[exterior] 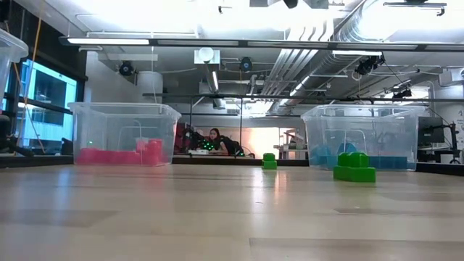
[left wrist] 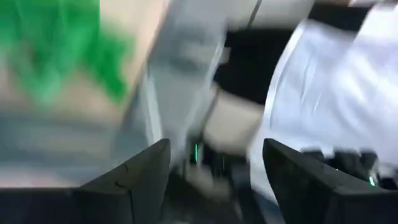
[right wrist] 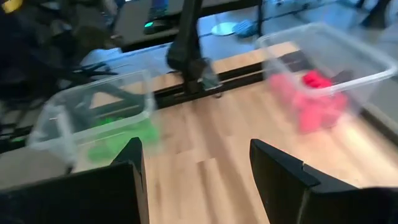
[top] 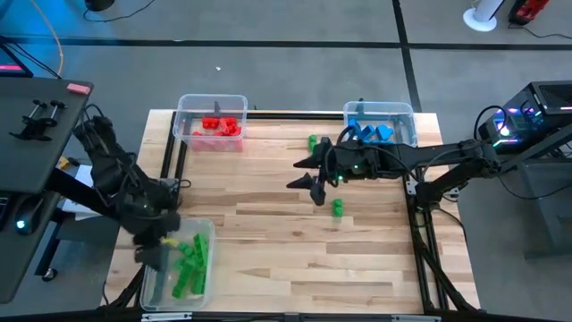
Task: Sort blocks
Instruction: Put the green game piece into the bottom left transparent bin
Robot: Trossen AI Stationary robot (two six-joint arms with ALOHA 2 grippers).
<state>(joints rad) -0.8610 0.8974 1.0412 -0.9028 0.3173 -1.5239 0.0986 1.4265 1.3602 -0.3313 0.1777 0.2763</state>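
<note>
High view shows our right end effector (top: 315,182) open, holding nothing; we might bump the green block (top: 337,207) away.

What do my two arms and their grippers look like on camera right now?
Both are dark, jointed arms. The left gripper and the right gripper each end in two flat, black, angular fingers. Small green lights glow on the right arm's wrist, and black cables trail along it.

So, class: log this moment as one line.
left gripper: open over green bin | right gripper: open, empty | loose green blocks: on table
</note>
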